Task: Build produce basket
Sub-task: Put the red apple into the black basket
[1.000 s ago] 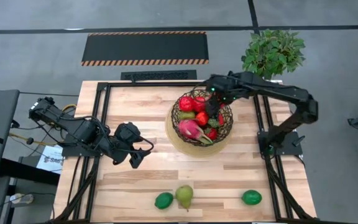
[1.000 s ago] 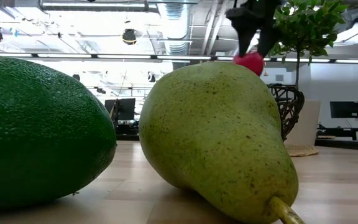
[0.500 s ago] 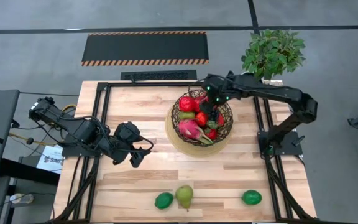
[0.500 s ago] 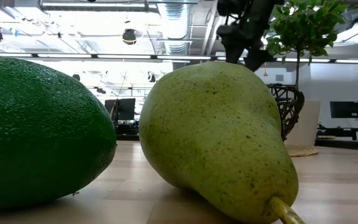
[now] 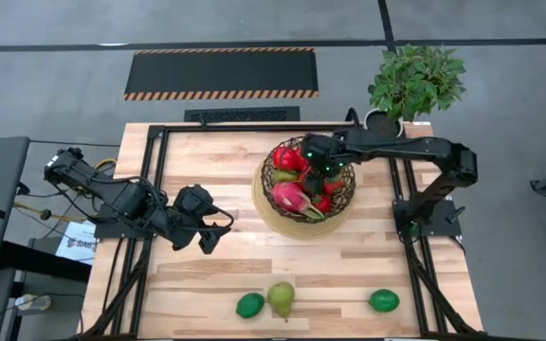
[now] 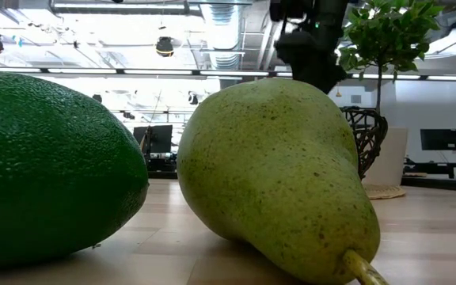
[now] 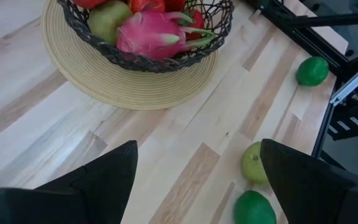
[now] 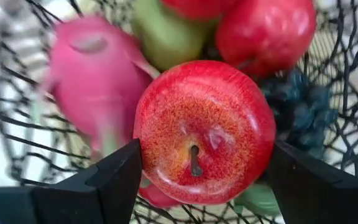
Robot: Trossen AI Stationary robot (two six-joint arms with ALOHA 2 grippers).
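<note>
Wood-slat table (image 5: 349, 265), grey floor (image 5: 64, 76), right claw (image 5: 322, 170) gripping apple (image 8: 204, 130), left claw (image 5: 211, 237) wide

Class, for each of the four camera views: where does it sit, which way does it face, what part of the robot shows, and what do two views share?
High view: overhead, facing straight down on the table; both arms show.
Low view: at table-top height, facing level across; pear and lime fill it, an arm hangs above.
Left wrist view: on the left arm, facing basket; its open fingers show.
Right wrist view: on the right arm, facing down into the basket at an apple between its fingers.
Shared: both wrist views show the dragon fruit.
</note>
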